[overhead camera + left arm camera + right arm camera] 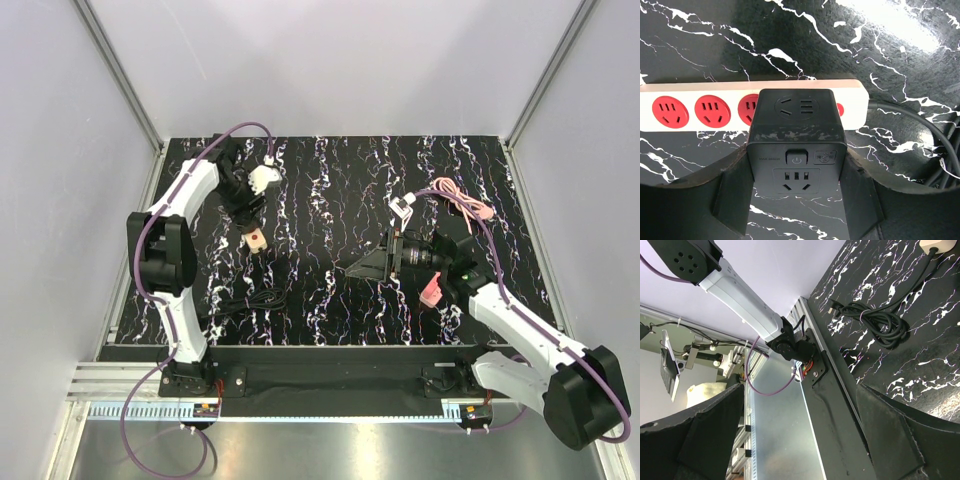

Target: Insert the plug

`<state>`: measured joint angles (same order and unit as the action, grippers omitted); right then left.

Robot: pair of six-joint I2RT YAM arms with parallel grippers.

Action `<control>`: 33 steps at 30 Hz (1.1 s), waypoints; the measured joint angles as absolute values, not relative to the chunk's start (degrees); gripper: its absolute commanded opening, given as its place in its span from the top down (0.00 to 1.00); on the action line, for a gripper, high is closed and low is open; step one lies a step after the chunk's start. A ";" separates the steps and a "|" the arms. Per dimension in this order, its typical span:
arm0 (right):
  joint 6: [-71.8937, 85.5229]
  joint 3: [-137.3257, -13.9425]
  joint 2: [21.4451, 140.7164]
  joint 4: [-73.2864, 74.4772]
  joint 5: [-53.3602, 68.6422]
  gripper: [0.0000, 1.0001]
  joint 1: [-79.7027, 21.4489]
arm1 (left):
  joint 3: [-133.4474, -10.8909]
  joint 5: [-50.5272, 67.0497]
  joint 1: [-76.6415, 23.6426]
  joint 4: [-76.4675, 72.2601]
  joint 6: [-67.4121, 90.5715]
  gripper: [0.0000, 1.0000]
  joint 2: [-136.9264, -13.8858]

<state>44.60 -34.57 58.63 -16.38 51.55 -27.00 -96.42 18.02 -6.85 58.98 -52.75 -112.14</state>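
The plug is a black cube adapter (796,130) with a switch and a socket on its near face. My left gripper (796,200) is shut on its two sides. The adapter stands on the white power strip (690,107), over the sockets near its right end; three red sockets show to its left. In the top view my left gripper (243,205) is at the left of the table, with one end of the strip (257,238) showing below it. My right gripper (365,268) is open and empty at mid table; the right wrist view (800,440) shows nothing between its fingers.
The strip's black cord (920,120) runs off to the right and lies coiled (245,300) near the front left; the coil also shows in the right wrist view (880,322). A pink cable (465,200) lies at the back right. White walls stand on three sides.
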 measured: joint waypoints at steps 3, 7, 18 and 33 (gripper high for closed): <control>44.56 -34.57 58.81 -16.36 51.55 0.00 -27.00 | -96.42 17.43 -6.90 59.16 -53.04 1.00 -112.31; 44.34 -34.57 59.00 -16.29 51.51 0.00 -27.00 | -96.42 16.56 -6.90 59.18 -53.21 1.00 -112.38; 43.88 -34.57 60.20 -16.16 51.48 0.00 -27.00 | -96.42 15.86 -6.90 59.27 -53.19 1.00 -112.36; 43.75 -34.57 61.21 -16.10 51.53 0.00 -27.00 | -96.42 15.22 -7.62 61.71 -54.11 1.00 -111.98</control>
<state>43.75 -34.57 61.21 -16.10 51.53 -27.00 -96.42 15.22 -7.62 61.71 -54.11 -111.98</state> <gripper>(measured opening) 0.994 0.635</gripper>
